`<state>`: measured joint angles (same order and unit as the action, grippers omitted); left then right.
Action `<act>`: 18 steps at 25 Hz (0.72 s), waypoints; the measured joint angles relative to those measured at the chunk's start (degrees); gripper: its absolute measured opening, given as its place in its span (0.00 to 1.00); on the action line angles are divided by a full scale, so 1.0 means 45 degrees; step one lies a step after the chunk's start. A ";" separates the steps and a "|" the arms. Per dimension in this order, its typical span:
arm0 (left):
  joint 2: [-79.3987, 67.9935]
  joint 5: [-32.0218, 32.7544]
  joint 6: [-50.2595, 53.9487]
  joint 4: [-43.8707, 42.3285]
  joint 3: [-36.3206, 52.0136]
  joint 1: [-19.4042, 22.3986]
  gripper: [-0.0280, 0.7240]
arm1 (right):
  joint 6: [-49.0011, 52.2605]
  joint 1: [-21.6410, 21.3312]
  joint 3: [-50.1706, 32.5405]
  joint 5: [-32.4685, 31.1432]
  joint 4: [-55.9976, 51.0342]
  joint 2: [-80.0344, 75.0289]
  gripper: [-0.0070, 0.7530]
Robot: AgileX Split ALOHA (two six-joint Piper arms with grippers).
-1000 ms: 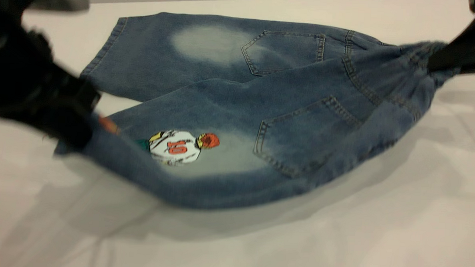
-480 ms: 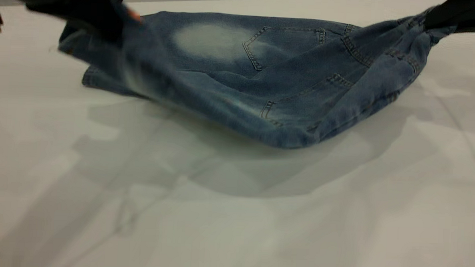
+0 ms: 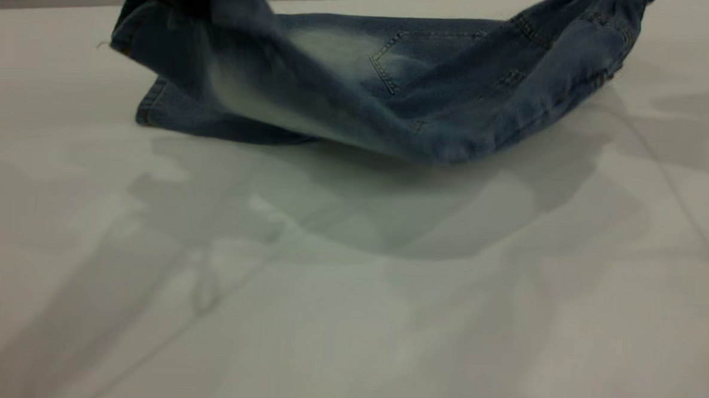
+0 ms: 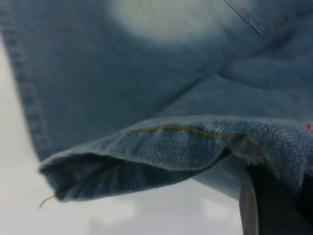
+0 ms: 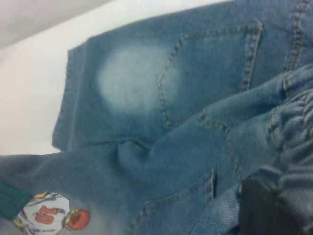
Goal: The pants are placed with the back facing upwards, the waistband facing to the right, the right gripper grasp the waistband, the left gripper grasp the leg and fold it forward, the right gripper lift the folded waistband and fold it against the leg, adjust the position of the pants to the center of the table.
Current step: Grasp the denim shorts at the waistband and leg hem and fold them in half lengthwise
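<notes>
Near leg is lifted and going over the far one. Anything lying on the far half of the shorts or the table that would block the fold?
Nothing visible blocks it. The far half of the pants lies flat with only its faded patch and back pocket showing, and the table around it shows only shadows. The lifted leg hangs over it, held at its hem by the left gripper.

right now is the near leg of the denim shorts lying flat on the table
No, the near leg hangs lifted above the table, casting a shadow beneath.
</notes>
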<state>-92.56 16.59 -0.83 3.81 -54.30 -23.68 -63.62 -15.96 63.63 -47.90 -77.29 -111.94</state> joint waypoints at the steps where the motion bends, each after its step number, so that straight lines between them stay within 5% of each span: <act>1: -0.0160 0.0147 0.0000 0.0000 -0.0247 0.0194 0.15 | 0.0055 0.0000 0.0104 -0.0008 0.0019 0.0000 0.05; 10: -0.1629 0.0876 -0.0021 -0.0289 -0.2569 0.1846 0.15 | 0.0163 0.0000 0.0760 0.0169 0.0171 -0.0600 0.05; 18: -0.3442 0.0966 -0.0132 -0.0294 -0.4335 0.2069 0.15 | 0.0436 0.0000 0.1882 0.0163 0.0158 -0.1730 0.05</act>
<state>-108.05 20.94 -1.42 2.48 -73.81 -14.37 -61.66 -15.96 72.10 -47.16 -76.58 -119.73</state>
